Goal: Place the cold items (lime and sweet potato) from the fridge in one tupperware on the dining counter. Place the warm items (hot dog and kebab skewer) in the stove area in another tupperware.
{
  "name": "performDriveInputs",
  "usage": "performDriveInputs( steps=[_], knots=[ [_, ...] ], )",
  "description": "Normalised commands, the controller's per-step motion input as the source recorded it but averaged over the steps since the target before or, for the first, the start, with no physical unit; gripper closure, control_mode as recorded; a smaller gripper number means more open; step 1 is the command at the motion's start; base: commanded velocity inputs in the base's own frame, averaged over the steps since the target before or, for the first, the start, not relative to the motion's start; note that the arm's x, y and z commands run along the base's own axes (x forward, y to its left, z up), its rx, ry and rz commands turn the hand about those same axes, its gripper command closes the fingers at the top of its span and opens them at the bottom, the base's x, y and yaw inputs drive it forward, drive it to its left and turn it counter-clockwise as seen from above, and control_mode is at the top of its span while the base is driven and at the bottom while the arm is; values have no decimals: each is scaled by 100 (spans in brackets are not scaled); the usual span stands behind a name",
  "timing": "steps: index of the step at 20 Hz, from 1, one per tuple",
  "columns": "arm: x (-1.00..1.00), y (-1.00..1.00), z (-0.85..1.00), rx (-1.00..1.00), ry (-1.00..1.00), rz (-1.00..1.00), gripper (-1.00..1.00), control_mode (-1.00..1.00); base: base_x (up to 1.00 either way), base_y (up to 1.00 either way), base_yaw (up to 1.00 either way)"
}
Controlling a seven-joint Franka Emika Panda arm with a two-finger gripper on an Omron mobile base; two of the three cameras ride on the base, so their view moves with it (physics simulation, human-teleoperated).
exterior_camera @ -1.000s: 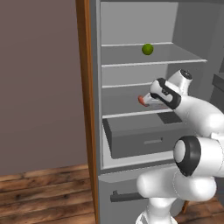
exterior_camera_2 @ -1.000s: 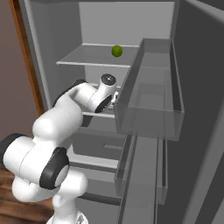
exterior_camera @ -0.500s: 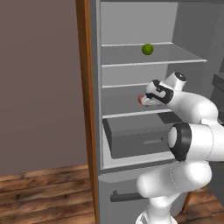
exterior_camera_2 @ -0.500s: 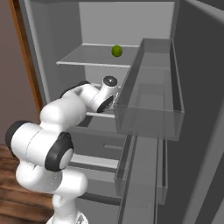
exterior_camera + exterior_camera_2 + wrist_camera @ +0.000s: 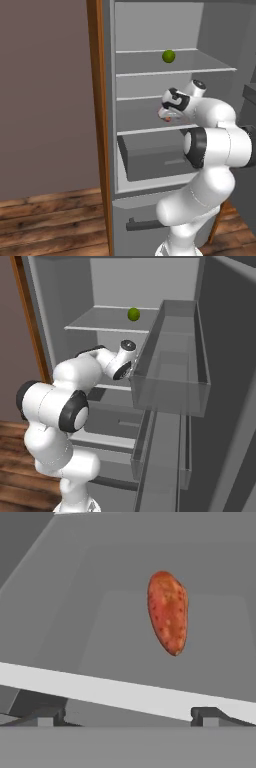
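Observation:
The fridge stands open. A green lime point(image 5: 169, 56) point(image 5: 133, 314) rests on the upper glass shelf. One shelf lower lies the reddish sweet potato point(image 5: 168, 612) point(image 5: 166, 118), a little beyond the shelf's front edge. My gripper point(image 5: 168, 107) point(image 5: 127, 717) is level with that shelf, pointing into the fridge at the sweet potato and short of it. It is open, with nothing between its fingers. In the right base view the hand point(image 5: 125, 367) sits just left of the door bin. The tupperware, hot dog and kebab skewer are out of view.
The open fridge door carries a clear bin point(image 5: 170, 371) close to the right of my hand. A grey drawer point(image 5: 150, 160) sits below the sweet potato's shelf. A wooden panel point(image 5: 97, 125) borders the fridge on the left, above a wooden floor point(image 5: 45, 225).
My elbow has swung up and in toward the fridge, and the hand has edged slightly closer to the sweet potato. The jaws stayed open; lime and sweet potato have not moved.

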Motion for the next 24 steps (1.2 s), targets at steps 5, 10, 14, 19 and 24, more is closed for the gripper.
performDriveInputs(
  steps=[5, 10, 14, 19, 24],
  knots=[
    [25, -1, -5, 0, 0, 0, -100, -100, 0, 0, 0],
    [17, -4, -5, 0, 0, 0, -100, -100, 0, 0, 0],
    [14, -5, -6, 0, 0, 0, -100, -100, 0, 0, 0],
    [18, -10, -15, 0, 0, 0, -100, -100, 0, 0, 0],
    [11, -5, -29, 0, 0, 0, -100, -100, 0, 0, 0]
  ],
)
